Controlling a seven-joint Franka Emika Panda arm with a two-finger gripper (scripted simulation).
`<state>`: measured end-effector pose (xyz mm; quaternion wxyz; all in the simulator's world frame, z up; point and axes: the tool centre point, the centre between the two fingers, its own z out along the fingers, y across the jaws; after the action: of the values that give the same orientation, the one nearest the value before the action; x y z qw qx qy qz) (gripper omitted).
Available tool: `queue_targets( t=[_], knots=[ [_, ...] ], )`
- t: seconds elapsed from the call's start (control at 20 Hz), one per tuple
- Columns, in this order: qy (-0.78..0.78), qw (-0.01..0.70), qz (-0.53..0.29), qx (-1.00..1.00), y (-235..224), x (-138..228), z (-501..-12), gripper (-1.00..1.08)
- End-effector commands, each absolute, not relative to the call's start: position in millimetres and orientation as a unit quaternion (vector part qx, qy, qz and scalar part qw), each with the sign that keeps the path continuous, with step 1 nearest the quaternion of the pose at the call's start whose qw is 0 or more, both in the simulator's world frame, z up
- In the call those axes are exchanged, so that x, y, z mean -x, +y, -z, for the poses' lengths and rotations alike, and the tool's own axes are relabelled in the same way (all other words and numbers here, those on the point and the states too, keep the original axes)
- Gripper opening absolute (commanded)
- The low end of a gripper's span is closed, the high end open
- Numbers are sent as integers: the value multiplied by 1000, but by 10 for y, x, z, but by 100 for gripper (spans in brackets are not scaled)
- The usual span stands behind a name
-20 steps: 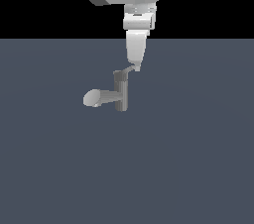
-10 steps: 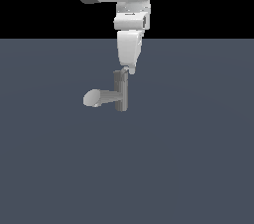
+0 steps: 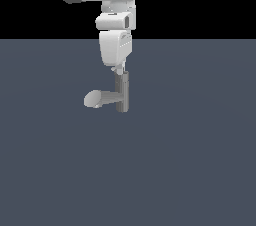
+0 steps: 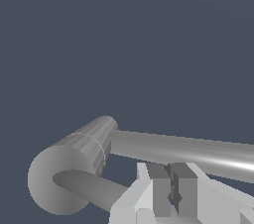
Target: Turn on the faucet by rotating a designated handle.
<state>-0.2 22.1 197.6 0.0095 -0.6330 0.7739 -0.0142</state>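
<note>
Just above the middle of the exterior view, the faucet (image 3: 121,92) is seen standing on a bare slate-grey floor (image 3: 190,170), its thick spout (image 3: 100,98) reaching toward the frame's left and ending in a pale rounded tip. The gripper (image 3: 120,69) is lowered beside the top of the upright body, which hides most of the handle from this side. In the wrist view the handle (image 4: 94,188) is shown as a thin grey lever running from the cap toward the fingers (image 4: 158,188), which are drawn nearly together with only a sliver of gap. Whether the lever is actually pinched cannot be told; the fingers appear set against its end. The placement is judged to suit a sideways push, so that the lever is swung about the cap.
</note>
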Motion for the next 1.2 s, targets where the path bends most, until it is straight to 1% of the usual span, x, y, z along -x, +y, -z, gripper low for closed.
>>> queue_targets(
  t=[0.0, 0.1, 0.15, 1.15],
  knots=[
    [761, 1, 1, 649, 617, 85, -1830, -100],
    [761, 0, 0, 649, 682, 91, -1817, -100],
    [777, 10, 15, 629, 316, -17, -1983, -100],
    [763, 1, 2, 646, 1020, -413, -1840, -100]
  ],
)
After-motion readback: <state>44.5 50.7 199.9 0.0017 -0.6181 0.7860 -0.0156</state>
